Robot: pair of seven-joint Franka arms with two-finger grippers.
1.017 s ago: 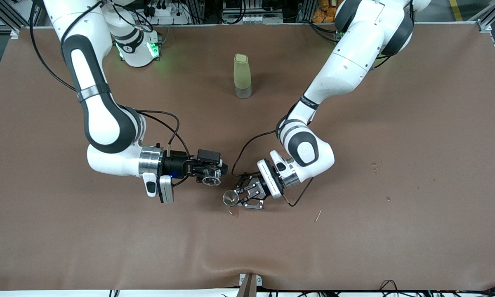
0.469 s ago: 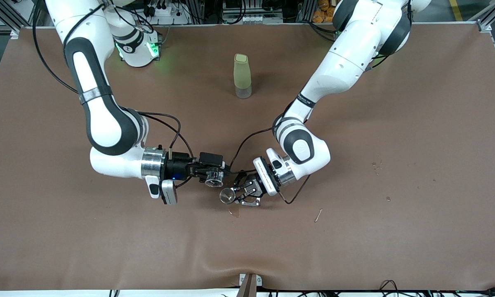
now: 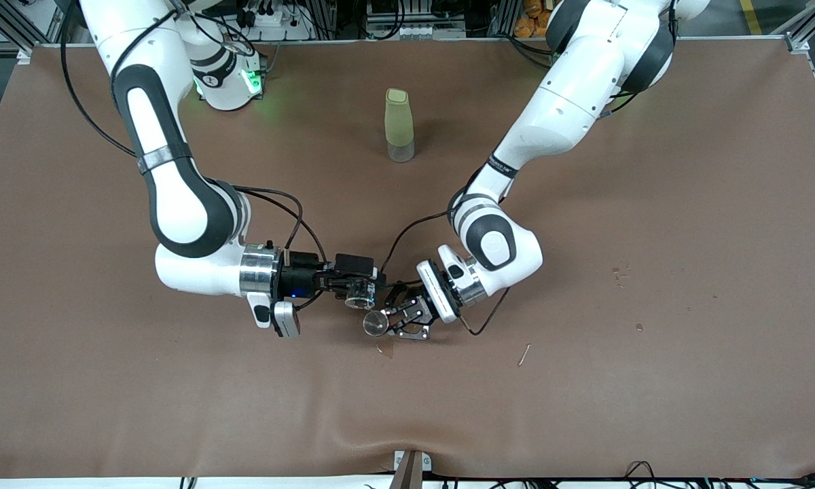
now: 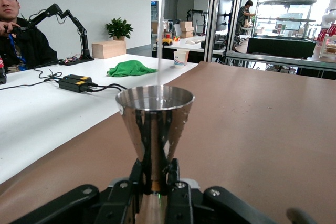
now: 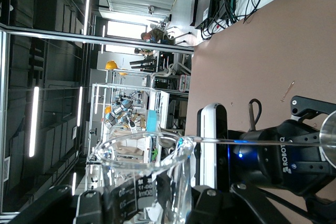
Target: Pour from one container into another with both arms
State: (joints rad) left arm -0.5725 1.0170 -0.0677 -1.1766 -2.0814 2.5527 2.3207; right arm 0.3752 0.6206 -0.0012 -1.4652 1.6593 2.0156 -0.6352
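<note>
Front view: both arms drawn closer together than a second ago, right gripper (image 3: 361, 291) shifted toward the left arm's end of the table, left gripper (image 3: 388, 320) edged toward the right arm's end and a little farther from the camera. Gap between glass cup (image 3: 358, 293) and metal measuring cup (image 3: 375, 324) narrowed, the two rims now nearly touching in this view. Pale-green bottle (image 3: 399, 125) unmoved, upright near the middle of the brown table (image 3: 652, 380), farther from the camera than both grippers and well apart from them.

Right gripper clenched on the glass cup, held above the table, rim just above and beside the rim of the metal cup. In the right wrist view, clear cup (image 5: 142, 177) with printed markings clamped between black fingers (image 5: 86, 208), upright in that picture.

Left gripper clamped on the narrow waist of the hourglass-shaped measuring cup, upright, rim open upward. In the left wrist view, silvery cup (image 4: 154, 124) gripped at the waist by dark fingers (image 4: 173, 174), a thin clear stream dropping into its mouth.
</note>
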